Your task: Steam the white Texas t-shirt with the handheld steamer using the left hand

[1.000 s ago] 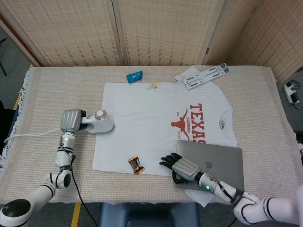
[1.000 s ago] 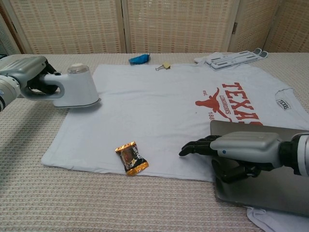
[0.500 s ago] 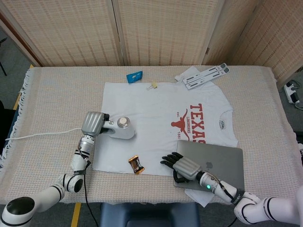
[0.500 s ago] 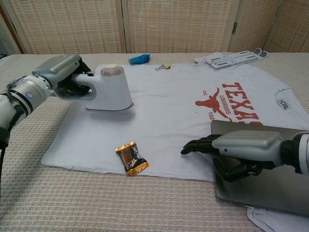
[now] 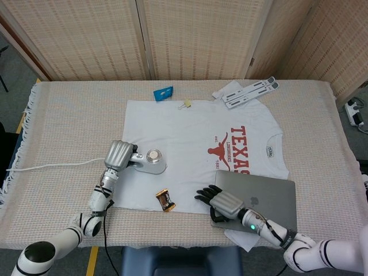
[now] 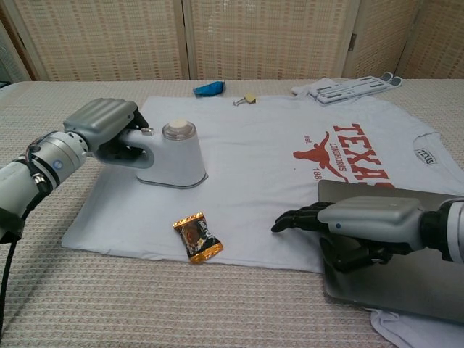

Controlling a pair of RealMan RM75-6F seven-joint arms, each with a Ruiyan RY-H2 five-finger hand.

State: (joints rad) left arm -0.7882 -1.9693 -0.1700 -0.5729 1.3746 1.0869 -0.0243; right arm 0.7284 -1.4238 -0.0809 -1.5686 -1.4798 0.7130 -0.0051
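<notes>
The white Texas t-shirt (image 5: pixel 190 144) (image 6: pixel 261 156) lies flat on the table, its red print toward the right. My left hand (image 5: pixel 118 155) (image 6: pixel 103 127) grips the handle of the white handheld steamer (image 5: pixel 150 163) (image 6: pixel 174 156), which stands flat on the shirt's left part. The steamer's cord (image 5: pixel 52 165) trails off to the left. My right hand (image 5: pixel 221 203) (image 6: pixel 359 221) rests at the left edge of the grey laptop (image 5: pixel 261 198) (image 6: pixel 406 272), fingertips on the shirt's lower hem, holding nothing.
A candy wrapper (image 5: pixel 165 200) (image 6: pixel 196 237) lies on the shirt's lower edge, just below the steamer. At the back are a blue packet (image 5: pixel 163 92) (image 6: pixel 209 88), a binder clip (image 5: pixel 186 104) (image 6: pixel 248 98) and a white laptop stand (image 5: pixel 247 92) (image 6: pixel 355 85).
My left hand has carried the steamer rightward from the shirt's left edge onto the shirt, then slightly further right and nearer. The right hand has not moved.
</notes>
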